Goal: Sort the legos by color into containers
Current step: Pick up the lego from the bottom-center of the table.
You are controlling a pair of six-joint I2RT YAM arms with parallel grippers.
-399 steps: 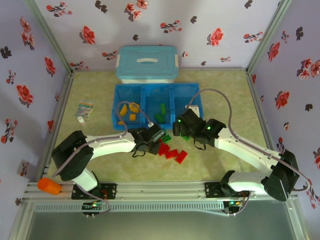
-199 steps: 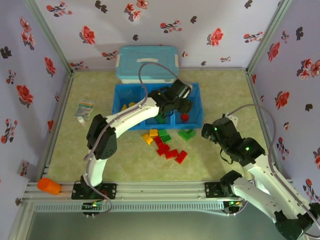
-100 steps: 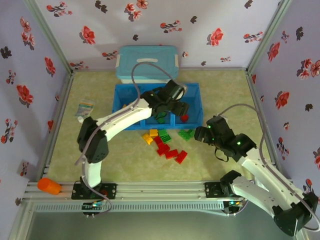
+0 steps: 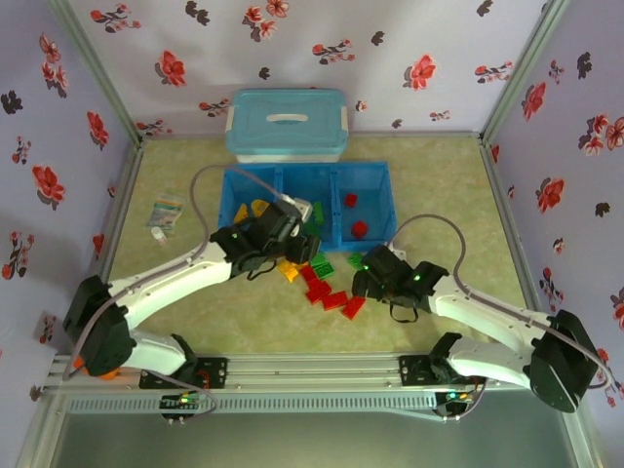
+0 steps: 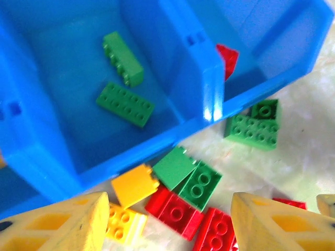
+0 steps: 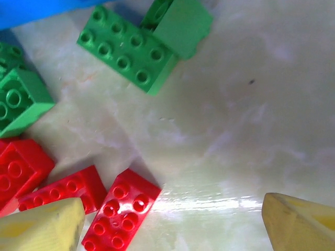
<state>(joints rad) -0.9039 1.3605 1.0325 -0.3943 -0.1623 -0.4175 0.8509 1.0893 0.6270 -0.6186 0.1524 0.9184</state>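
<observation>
The blue tray [image 4: 382,200] has three containers: yellow legos [image 4: 255,210] in the left one, green ones [image 5: 124,103] in the middle, two red ones [image 4: 359,229] in the right. Loose legos lie in front of it: yellow [image 4: 289,268], green [image 4: 321,263], red [image 4: 331,295]. My left gripper [image 4: 297,249] hangs open over this pile at the tray's front wall, its fingers [image 5: 57,225] empty, red bricks [image 5: 175,209] below the gap. My right gripper [image 4: 359,283] is open low over the table, a red brick [image 6: 123,209] lying just inside its left finger [image 6: 42,230].
A light-blue lidded box [image 4: 288,124] stands behind the tray. A small packet [image 4: 164,214] lies at the left, an orange object [image 4: 95,363] on the near rail. Two green bricks [image 6: 128,49] lie right of the pile. Flowered walls close three sides.
My left arm has drawn back from over the tray's right compartment to the pile at its front wall. My right arm has swung left and down toward the red bricks.
</observation>
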